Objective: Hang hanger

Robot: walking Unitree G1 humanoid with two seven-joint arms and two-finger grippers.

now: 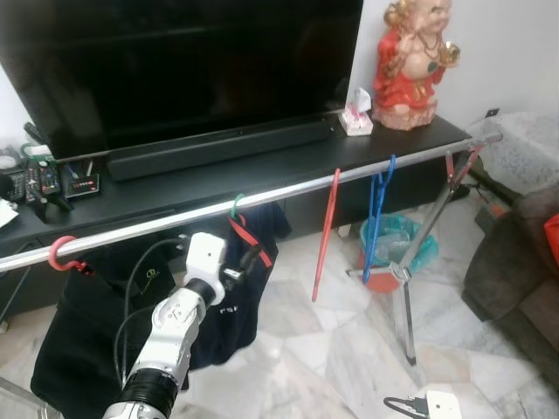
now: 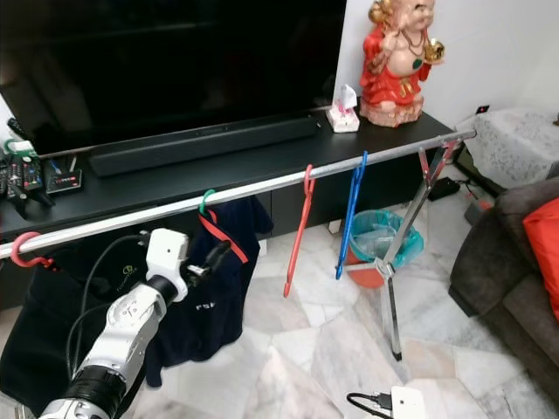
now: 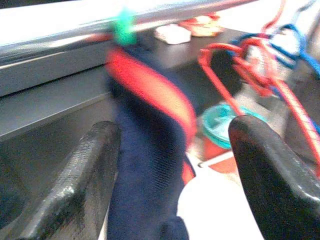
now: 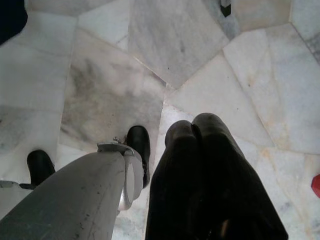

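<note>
We face a marble floor (image 1: 349, 349) before a dark TV console (image 1: 262, 170). Our left gripper (image 1: 253, 257), fingers apart, reaches the navy garment (image 1: 236, 297) whose green-hooked hanger (image 1: 237, 206) sits on the silver rail (image 1: 288, 192). The right wrist view shows our right gripper (image 4: 200, 131) closed, above floor.

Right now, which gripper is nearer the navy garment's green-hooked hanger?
Left. The left gripper is open around the navy garment just below the hanger; the right gripper hangs over the floor.

soft daylight is filling the room; the left wrist view is blurring, glare washing over the rail (image 3: 150, 15).
</note>
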